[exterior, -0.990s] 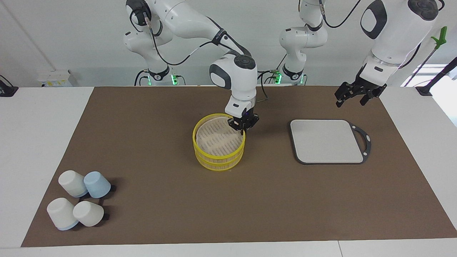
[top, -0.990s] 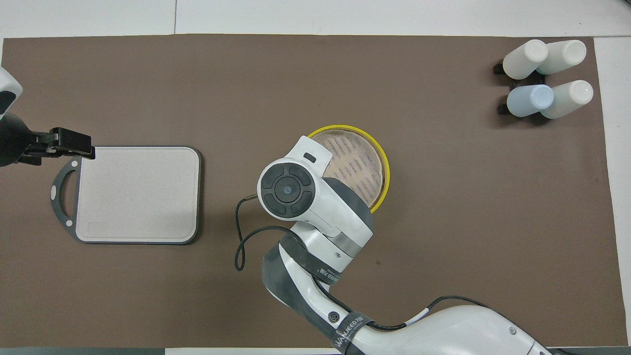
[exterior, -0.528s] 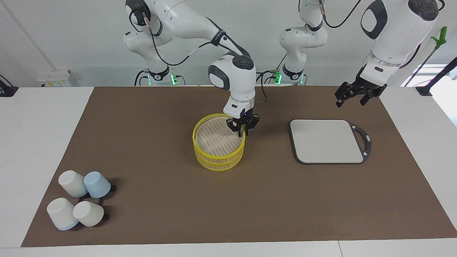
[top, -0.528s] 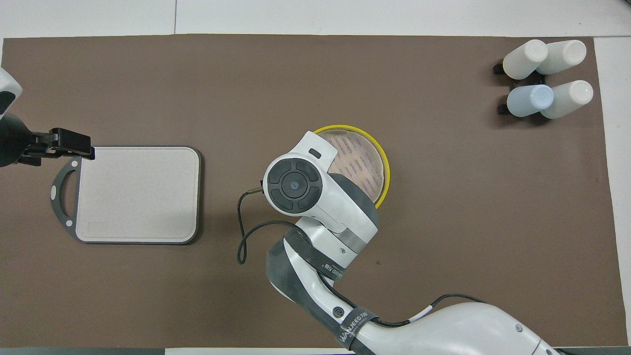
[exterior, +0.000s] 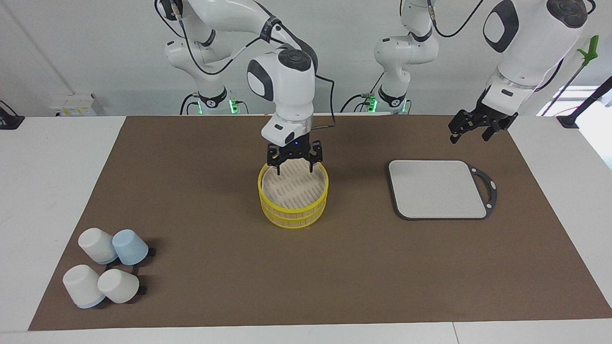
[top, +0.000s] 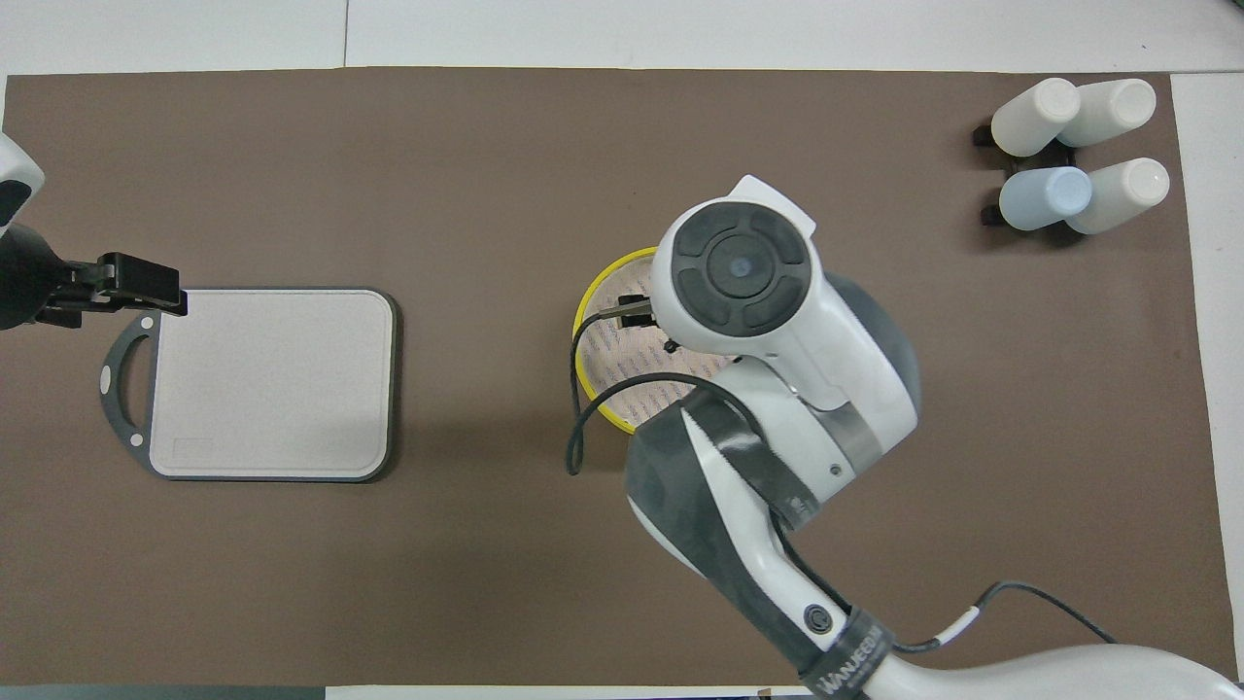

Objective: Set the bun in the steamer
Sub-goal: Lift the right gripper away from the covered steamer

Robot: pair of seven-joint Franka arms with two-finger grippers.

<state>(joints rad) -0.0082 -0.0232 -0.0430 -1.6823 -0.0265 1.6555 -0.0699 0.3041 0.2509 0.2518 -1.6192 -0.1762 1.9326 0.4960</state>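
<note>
A white wall is backing a white table (exterior: 57, 191) that is carrying a brown mat (exterior: 215, 267) across most of the facing view. The steamer (exterior: 293, 210) is sitting at the centre of that frame, its yellow rims stacked in two tiers and its pale slatted floor showing bare where it is not covered. The bun is not showing in either view, so where it lies cannot be told.

The right gripper (exterior: 294, 167) is rising well above the steamer's upper rim, at the edge nearer the robots, with its fingers spread wide apart and nothing between them. In the overhead view the right arm is covering most of the steamer (top: 593, 335), leaving a crescent of rim and floor at centre frame.

The left gripper (exterior: 471, 130) is waiting in the air at the upper right of the facing view, over the mat just past the grey board (exterior: 437, 188); its fingers are standing apart and holding nothing. In the overhead view it (top: 160, 287) is sitting at the middle left, by the board's handle.

Four upturned cups (exterior: 107, 272), three white and one blue, are clustering at the lower left of the facing view.
</note>
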